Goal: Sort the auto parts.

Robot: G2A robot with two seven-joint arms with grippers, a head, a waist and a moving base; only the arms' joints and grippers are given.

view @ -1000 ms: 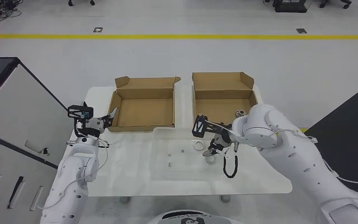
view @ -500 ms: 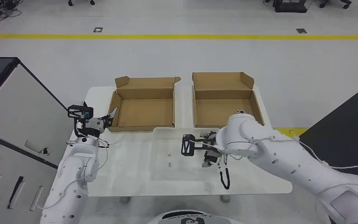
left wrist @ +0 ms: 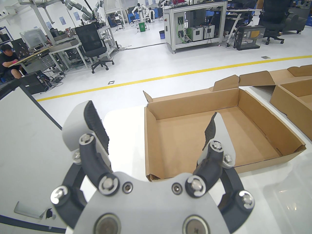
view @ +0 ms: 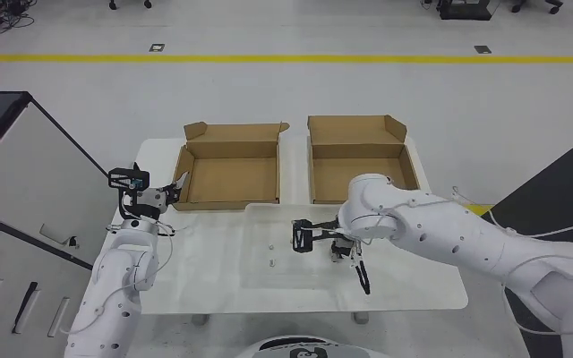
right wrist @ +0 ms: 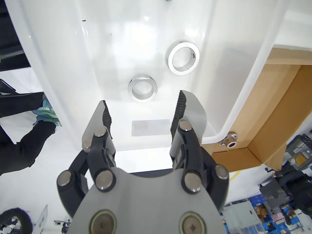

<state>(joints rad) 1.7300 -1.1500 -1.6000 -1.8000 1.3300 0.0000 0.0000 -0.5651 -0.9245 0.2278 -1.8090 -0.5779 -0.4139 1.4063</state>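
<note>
A small ring (right wrist: 142, 88) and a big ring (right wrist: 183, 57) are seen lying flat in the white tray (view: 260, 210), in the lower middle of the top view. They are likely hard, smooth and slippery, so the small ring is best pinched across its outer edge. The right gripper (right wrist: 143, 109) is held just by it, jaws apart and empty. The left gripper (left wrist: 151, 110), jaws apart too, is held by a box (left wrist: 195, 103) at the left of that view.

Both rings (right wrist: 130, 88) are shiny silver against the glossy white tray (right wrist: 97, 37). Beside the tray, the boxes (view: 235, 177) are plain brown cardboard.
</note>
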